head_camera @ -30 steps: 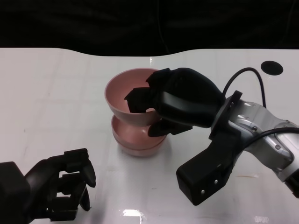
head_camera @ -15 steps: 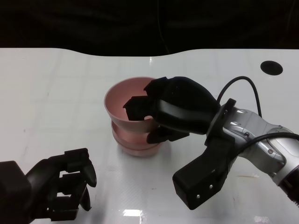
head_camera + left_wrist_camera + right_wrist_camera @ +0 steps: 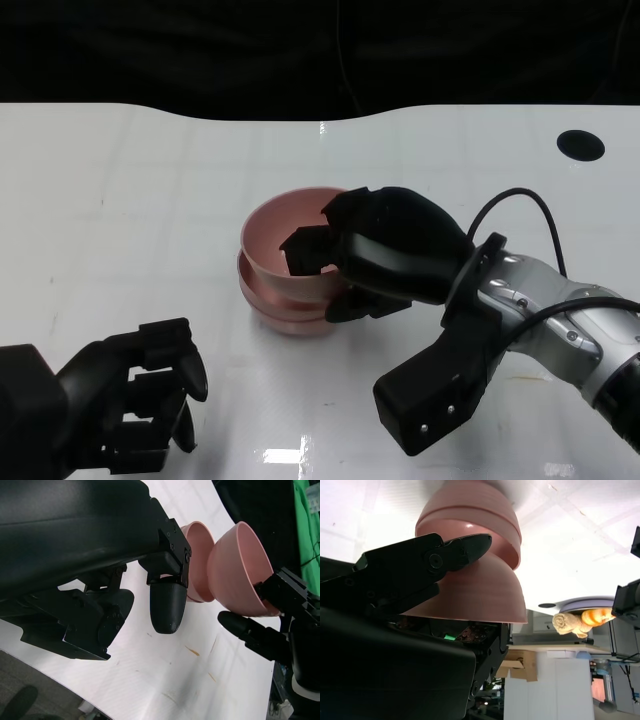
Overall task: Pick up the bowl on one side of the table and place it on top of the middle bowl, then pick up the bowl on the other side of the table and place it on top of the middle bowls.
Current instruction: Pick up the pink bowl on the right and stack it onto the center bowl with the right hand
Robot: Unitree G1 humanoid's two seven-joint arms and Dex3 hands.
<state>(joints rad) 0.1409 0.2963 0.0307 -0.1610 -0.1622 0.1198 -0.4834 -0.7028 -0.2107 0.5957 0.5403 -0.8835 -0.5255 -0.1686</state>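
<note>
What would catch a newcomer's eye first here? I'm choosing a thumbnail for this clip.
The right robot hand at mid-table, gripping the rim of a pink bowl tilted into the pink bowl stack beneath it. Next, the left robot hand, holding nothing at the near left edge of the white table.

The right hand (image 3: 385, 255) blocks the near right rim of the top bowl (image 3: 285, 235) in the head view, but its upper finger inside can be made out. The stacked bowls (image 3: 290, 305) underneath show only a thin band, their count unclear. At lower left, the left hand (image 3: 130, 405) runs off the frame's edge. In the left wrist view, the black shell fills the upper left, hiding much of the table (image 3: 165, 675).
</note>
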